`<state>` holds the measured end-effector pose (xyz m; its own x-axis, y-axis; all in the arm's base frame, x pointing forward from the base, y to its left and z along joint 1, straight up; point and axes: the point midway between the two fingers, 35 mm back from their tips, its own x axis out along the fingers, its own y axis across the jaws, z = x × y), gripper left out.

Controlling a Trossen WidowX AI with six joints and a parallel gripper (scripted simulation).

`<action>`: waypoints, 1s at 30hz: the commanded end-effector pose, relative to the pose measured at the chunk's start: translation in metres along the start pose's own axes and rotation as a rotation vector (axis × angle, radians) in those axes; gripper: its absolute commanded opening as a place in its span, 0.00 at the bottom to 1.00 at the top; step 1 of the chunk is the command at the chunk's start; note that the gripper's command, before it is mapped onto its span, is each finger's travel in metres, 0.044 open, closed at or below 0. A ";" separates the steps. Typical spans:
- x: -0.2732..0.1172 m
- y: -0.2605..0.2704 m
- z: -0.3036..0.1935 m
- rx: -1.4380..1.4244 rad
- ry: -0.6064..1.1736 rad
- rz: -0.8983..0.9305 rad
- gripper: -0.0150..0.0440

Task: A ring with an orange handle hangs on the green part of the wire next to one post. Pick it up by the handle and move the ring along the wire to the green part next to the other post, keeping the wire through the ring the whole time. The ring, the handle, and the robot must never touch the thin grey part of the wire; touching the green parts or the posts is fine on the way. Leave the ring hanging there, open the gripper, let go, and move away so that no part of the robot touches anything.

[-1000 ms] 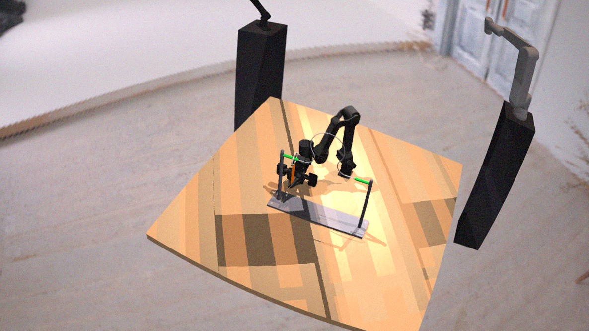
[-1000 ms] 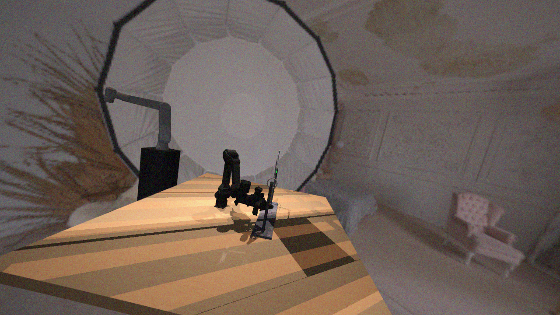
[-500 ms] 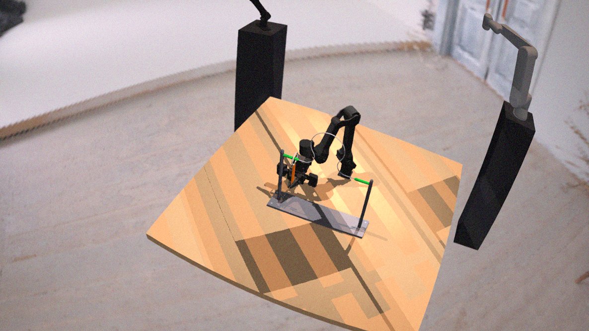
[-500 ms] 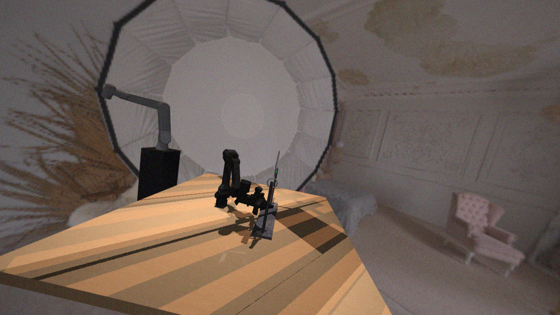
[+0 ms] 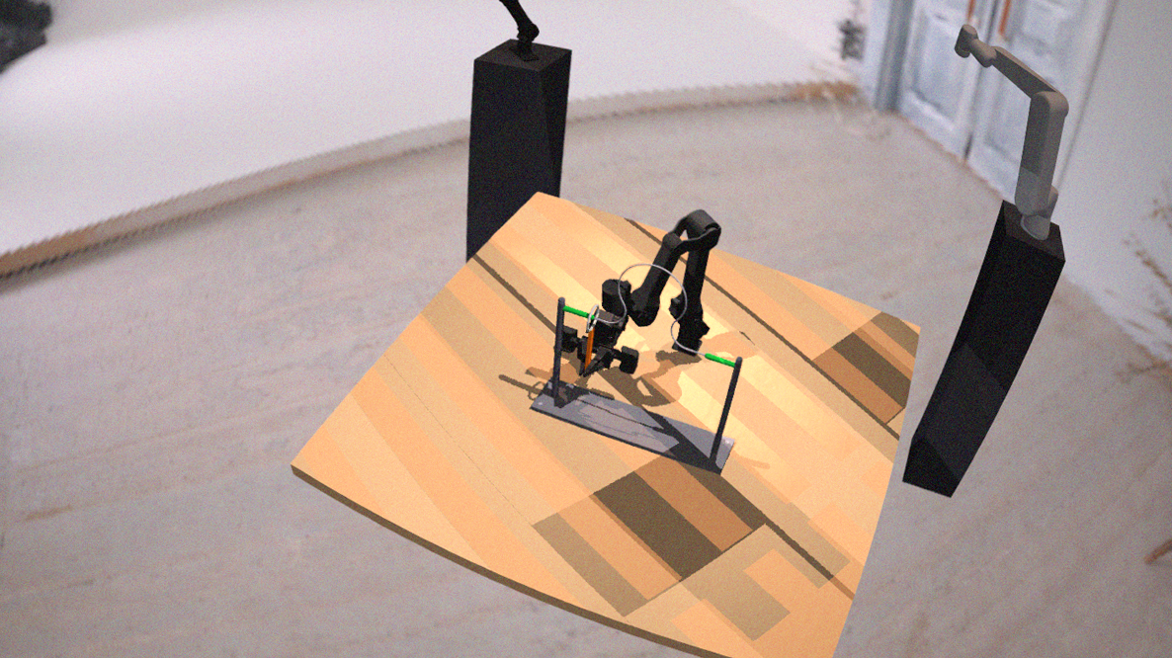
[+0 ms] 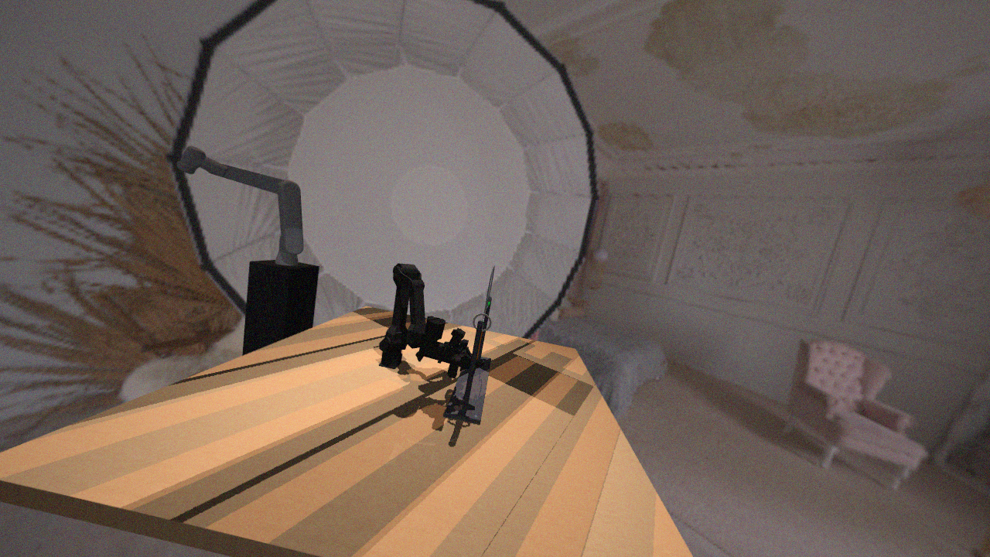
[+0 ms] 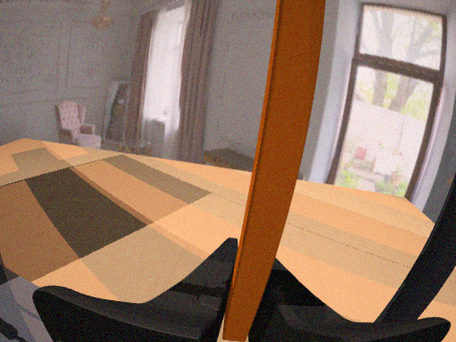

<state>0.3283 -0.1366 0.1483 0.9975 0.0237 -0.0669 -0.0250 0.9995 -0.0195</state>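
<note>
The ring [image 5: 589, 316] [image 6: 482, 321] is near the middle of the top view, at the green section [image 5: 578, 312] on the left end of the wire [image 5: 650, 266], close to the left post [image 5: 558, 350]. Its orange handle [image 5: 589, 348] [image 7: 280, 171] points downward from it, and in the wrist view it runs from the top edge of the frame, right of center, to the bottom edge, leaning slightly. The end effector [image 5: 587, 368] [image 7: 242, 247] pinches the handle between its two black fingers, one on each side at the bottom of the wrist frame. A dark post crosses the right edge of that frame, apart from the handle.

From the ring's end the thin grey wire rises into a large loop, curves back lower down and meets the other green section [image 5: 720, 359] beside the right post [image 5: 726, 414]. Both posts stand upright on a long grey base plate [image 5: 630, 423] [image 6: 472, 394], which lies on the striped wooden table [image 5: 453, 439] [image 6: 332, 443]. The black arm [image 5: 700, 230] [image 6: 406, 271] bends above the table behind the wire in the top view. Farther out, a grey arm [image 5: 1040, 143] [image 6: 290, 214] tops a black pedestal [image 5: 985, 353] [image 6: 280, 305], at the right in the top view and at the left in the exterior view.
</note>
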 end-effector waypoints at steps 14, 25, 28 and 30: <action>-0.001 0.022 0.000 0.040 -0.002 0.000 0.00; 0.000 0.044 0.001 0.129 -0.003 0.008 0.00; 0.000 0.052 0.003 0.172 -0.004 0.011 0.00; -0.001 0.058 0.003 0.203 -0.004 0.014 0.00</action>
<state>0.3278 -0.0862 0.1503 0.9975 0.0364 -0.0613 -0.0274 0.9896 0.1416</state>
